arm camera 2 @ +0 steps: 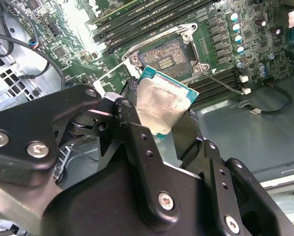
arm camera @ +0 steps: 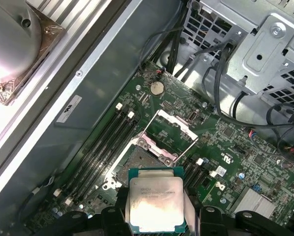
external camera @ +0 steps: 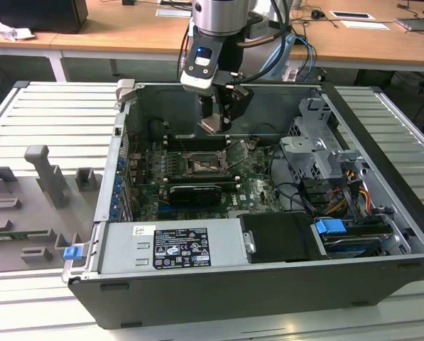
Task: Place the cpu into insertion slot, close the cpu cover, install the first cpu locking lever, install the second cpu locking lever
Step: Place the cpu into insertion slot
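My gripper (arm camera 2: 159,118) is shut on the cpu (arm camera 2: 160,98), a pale silver square chip with a green edge, pinched by its two sides between the black fingers (arm camera 2: 132,113). It hangs above the green board inside the open computer case. In the first wrist view the cpu (arm camera: 155,202) sits just short of the insertion slot (arm camera: 142,162), apart from it. The slot (arm camera 2: 165,53) lies bare, with its silver cpu cover (arm camera: 169,129) swung up and open. A thin locking lever (arm camera 2: 221,83) stands loose beside the socket. In the exterior view the gripper (external camera: 214,126) hovers above the slot (external camera: 201,165).
Long black memory slots (arm camera: 105,142) flank the socket. A silver drive cage (external camera: 318,153) with cables stands on the exterior view's right. The power supply (external camera: 172,245) lies at the case front. Grey fixtures (external camera: 45,177) sit outside on the exterior view's left.
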Controlling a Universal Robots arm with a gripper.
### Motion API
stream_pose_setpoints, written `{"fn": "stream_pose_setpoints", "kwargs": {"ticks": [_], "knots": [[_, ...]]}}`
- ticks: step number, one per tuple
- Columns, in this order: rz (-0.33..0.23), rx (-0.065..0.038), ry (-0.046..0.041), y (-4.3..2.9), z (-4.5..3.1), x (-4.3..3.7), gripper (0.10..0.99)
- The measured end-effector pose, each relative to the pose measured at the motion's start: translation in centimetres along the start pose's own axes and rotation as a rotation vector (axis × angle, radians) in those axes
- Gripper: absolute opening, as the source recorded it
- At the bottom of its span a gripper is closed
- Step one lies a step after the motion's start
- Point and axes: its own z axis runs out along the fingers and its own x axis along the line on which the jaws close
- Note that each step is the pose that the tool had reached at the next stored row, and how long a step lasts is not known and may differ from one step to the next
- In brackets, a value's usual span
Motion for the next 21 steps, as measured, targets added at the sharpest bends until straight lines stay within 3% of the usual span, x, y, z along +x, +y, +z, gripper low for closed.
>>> {"fn": "stream_pose_setpoints", "kwargs": {"ticks": [21], "knots": [[0.044,-0.001,-0.0039,-0.01,0.10,0.00,0.525]]}}
